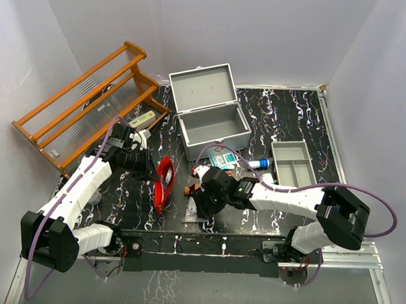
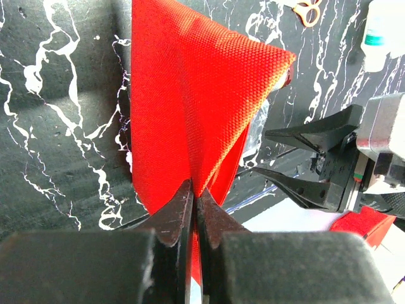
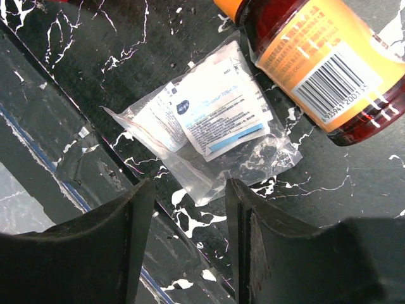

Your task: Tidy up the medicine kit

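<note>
The medicine kit [image 1: 214,129], a grey metal box, stands open at the back centre with its lid [image 1: 202,88] tipped back. My left gripper [image 1: 153,171] is shut on the edge of the red fabric pouch [image 1: 164,180] and holds it upright; in the left wrist view the jaws [image 2: 195,204] pinch the pouch's fabric [image 2: 190,95]. My right gripper [image 1: 199,202] is open and empty, just above a clear plastic bag of white packets [image 3: 209,120], its fingertips [image 3: 188,190] at the bag's near corner. An amber pill bottle [image 3: 329,69] lies beside the bag.
A wooden rack [image 1: 90,107] stands at the back left. A shallow grey divided tray [image 1: 293,163] sits at the right. A white tube with a blue cap [image 1: 258,164] and a teal box [image 1: 223,158] lie in front of the kit. The table's front edge is close to the bag.
</note>
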Controlling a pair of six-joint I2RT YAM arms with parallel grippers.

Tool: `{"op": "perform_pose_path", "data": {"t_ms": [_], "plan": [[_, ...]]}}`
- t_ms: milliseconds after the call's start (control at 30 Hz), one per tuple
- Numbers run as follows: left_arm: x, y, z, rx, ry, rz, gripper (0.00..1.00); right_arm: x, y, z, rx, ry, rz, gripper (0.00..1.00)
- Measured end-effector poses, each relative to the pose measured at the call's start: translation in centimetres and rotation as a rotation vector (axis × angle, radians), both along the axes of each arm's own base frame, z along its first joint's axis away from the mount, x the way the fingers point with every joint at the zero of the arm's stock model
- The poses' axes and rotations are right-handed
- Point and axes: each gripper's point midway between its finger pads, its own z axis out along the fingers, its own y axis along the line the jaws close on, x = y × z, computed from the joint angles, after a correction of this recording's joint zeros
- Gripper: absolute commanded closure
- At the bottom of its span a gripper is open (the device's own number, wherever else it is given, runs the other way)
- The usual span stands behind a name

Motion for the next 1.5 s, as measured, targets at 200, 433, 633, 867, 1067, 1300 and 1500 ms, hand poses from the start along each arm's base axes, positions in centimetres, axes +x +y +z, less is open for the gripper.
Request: {"op": "perform_pose_path", "data": {"t_ms": [200,433,633,867,1067,1300,1500], "plan": [[0.2,-0.1,0.1,-0.004,-0.009,0.003,1.00,-0.2,-0.1,-0.7,-0.018,0.012,0.012,0.56],[0.1,-0.1,-0.3,-0.004,-0.001,0.007,1.00,0.0,0.3,-1.7,-0.028,0.026,-0.004,1.00],[0.3,-0.1,-0.3,-0.007,-0.009,0.009,1.00,0.3,-0.2,-0.8,0.035,0.021,-0.118,1.00],[0.7,-0.2,-0.2,-0.013,-0.026,0.012,1.00,0.2,-1.7,0.2,0.163,0.054,-0.340,1.00],[0.7,-0.2,-0.5,-0.013,-0.023,0.013,1.00,0.9,-3.4,-0.6,0.179,0.093,-0.564,1.00],[0.7,-0.3,-0.5,-0.014,-0.022,0.016,1.00,1.9,-4.6,-2.4,0.042,0.104,-0.708,0.71],[0.8,-0.2,-0.6,-0.010,-0.022,0.023,1.00,3.0,-3.5,0.0,0.037,0.045,-0.646,0.51]]}}
